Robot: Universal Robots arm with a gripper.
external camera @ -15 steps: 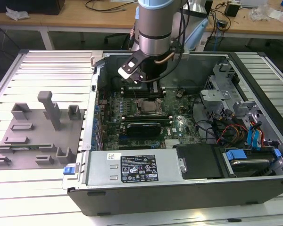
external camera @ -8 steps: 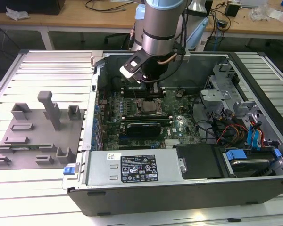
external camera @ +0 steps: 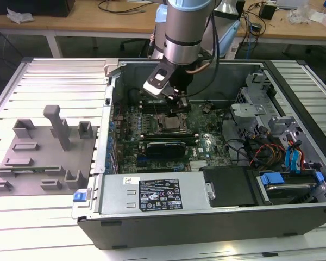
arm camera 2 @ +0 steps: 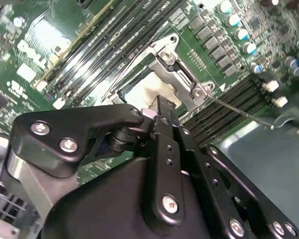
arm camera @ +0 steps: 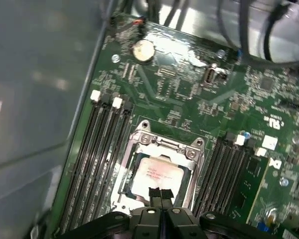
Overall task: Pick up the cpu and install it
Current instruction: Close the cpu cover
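My gripper [arm camera: 160, 191] has its fingers pressed together on nothing, tips right at the edge of the cpu [arm camera: 157, 173]. The cpu lies flat inside the socket frame [arm camera: 165, 145] on the motherboard [external camera: 206, 144], centre of the exterior view, so pick and place look done to me. The wire lever [arm camera 2: 239, 112] looks unlatched, so I'd say clamp-down isn't done yet.

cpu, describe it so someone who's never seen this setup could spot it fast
Look inside the open computer case at the green motherboard. Near its middle, between two banks of dark memory slots, sits a metal socket frame. The cpu is the flat, pale silvery square inside that frame, smooth where the slots are dark and ridged.
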